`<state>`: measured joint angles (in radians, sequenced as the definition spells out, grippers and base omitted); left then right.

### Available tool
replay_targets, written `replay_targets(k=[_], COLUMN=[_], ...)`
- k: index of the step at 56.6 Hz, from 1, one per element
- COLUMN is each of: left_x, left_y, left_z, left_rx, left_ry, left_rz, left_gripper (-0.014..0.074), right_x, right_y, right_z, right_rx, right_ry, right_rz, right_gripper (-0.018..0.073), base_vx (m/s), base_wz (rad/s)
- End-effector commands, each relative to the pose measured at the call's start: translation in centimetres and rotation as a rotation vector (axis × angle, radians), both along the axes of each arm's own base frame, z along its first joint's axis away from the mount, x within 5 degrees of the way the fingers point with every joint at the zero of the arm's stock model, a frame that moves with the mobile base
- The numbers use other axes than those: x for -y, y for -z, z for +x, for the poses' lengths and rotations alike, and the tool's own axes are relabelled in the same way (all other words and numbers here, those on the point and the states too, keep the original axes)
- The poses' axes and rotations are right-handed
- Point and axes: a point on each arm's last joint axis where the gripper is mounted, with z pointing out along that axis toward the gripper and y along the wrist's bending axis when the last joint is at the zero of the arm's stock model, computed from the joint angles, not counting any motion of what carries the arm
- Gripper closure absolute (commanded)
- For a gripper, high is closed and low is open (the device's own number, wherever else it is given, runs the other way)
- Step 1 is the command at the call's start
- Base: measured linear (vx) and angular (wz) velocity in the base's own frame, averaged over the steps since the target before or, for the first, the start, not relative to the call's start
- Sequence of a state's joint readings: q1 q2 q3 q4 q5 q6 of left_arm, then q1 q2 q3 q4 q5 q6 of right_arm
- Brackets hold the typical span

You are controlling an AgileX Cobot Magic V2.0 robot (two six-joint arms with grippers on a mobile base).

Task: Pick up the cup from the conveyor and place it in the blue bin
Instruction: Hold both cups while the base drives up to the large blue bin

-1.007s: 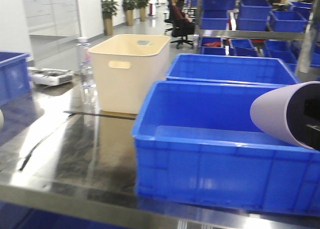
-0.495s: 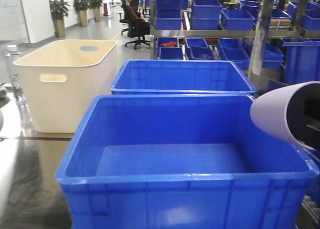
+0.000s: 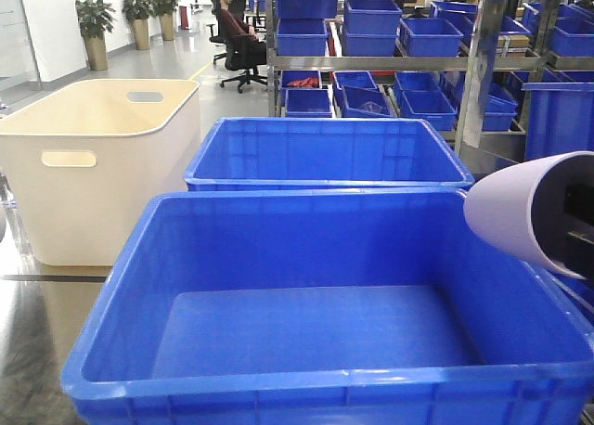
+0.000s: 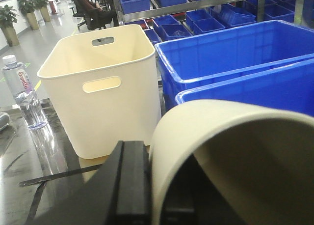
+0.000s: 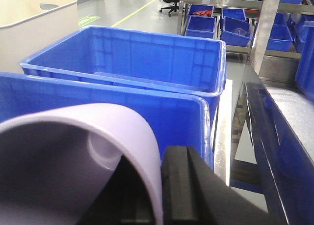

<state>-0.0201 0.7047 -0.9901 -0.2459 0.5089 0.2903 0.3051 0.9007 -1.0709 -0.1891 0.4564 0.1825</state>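
Nearby, smooth lilac cup [image 3: 515, 212], cream tub [image 4: 235, 151], rectangular blue bin [image 3: 278, 239]

Cream tub [image 3: 102, 198], water bottle [image 4: 22, 95] nearby

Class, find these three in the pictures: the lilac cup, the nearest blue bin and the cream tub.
lilac cup [image 3: 515, 212], front view, on its outer wall.
nearest blue bin [image 3: 306, 244], front view, on its inner back wall.
cream tub [image 3: 102, 207], front view, on its front wall below the handle slot.
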Motion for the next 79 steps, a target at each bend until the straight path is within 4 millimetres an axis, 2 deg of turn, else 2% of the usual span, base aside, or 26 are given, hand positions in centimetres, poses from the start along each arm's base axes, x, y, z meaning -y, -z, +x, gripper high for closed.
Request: replay_targets(k=[1, 69, 79], left_x=[-0.09, -0.10, -0.06], left_y=[-1.68, -1.71, -1.98], left_z=[-0.31, -0.31, 0.59], left_rx=[0.114, 0.117, 0.150], left_ry=[-0.012, -0.012, -0.012], left_rz=[-0.029, -0.029, -0.085], left_gripper=[0.0603, 0.0603, 0.0603], right_x=[0.08, 0.08, -0.03], right_y=[-2.04, -2.04, -2.08], right_z=[-0.51, -0.51, -0.31], right_rx=[0.132, 0.132, 0.142], right_ry=[-0.012, -0.012, -0.016], right_rz=[0.022, 0.022, 0.029], right_gripper=[0.0568, 0.0568, 0.0568], base_vx=[0.07, 0.02, 0.00], base_wz=[0.03, 0.00, 0.00])
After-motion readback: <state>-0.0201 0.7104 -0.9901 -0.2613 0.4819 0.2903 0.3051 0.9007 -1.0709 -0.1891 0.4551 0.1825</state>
